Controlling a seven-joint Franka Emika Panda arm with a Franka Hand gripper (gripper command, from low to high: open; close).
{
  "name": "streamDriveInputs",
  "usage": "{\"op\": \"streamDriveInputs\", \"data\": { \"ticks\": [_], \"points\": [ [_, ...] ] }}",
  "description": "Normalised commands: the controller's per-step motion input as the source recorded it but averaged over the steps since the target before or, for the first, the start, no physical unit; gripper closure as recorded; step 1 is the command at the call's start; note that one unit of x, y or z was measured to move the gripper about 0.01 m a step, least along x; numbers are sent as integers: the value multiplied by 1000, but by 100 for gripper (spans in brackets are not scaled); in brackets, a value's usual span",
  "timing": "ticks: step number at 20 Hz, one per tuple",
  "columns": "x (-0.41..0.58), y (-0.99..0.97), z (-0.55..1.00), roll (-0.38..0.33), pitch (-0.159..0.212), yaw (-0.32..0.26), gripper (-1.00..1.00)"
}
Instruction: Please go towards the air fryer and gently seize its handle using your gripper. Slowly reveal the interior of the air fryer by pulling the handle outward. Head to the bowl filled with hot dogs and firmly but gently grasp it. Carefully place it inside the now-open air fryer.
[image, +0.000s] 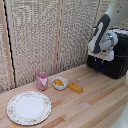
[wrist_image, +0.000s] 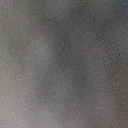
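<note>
On the exterior view's right: the air fryer (image: 111, 64), a black boxy appliance, sits at the far end of the wooden worktop (image: 95, 102), partly hidden by the arm.
Pincer: the pincer (image: 102, 58) hangs at the fryer's front upper edge; its fingers are lost against the black body, so I cannot tell whether they are spread or pressed together.
Handle: not clearly visible; it is probably behind or just under the white hand.
Wrist view: only grey blur, nothing readable, which suggests the camera is very close to a dark surface.
Bowl: the bowl (image: 60, 83) stands on the worktop well apart from the fryer, just beside a pink cup (image: 42, 80), with the hot dogs (image: 59, 82) inside.
Other items: a flat orange-yellow bar (image: 76, 88) lies near the bowl, and a large patterned plate (image: 28, 107) lies towards the exterior view's left.
Step in hand: by my reading, gripping the handle; the drawer looks shut.
Handling, handle: likely stiff and smooth; take it squarely across the bar and pull straight out.
Handling, bowl: likely light, hard and slippery at the rim; pinch one wall from above and keep it level.
</note>
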Motion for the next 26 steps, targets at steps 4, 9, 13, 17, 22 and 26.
{"op": "streamDriveInputs", "data": {
  "ticks": [4,9,13,17,22,26],
  "points": [
    [-168,528,846,86,-83,-116,100],
    [-166,467,986,8,-118,-160,100],
    [-174,489,714,114,-88,-148,100],
    [-216,484,614,178,-57,-121,100],
    [-226,473,621,176,-58,-123,100],
    [-270,496,629,175,-61,-106,100]
  ]
}}
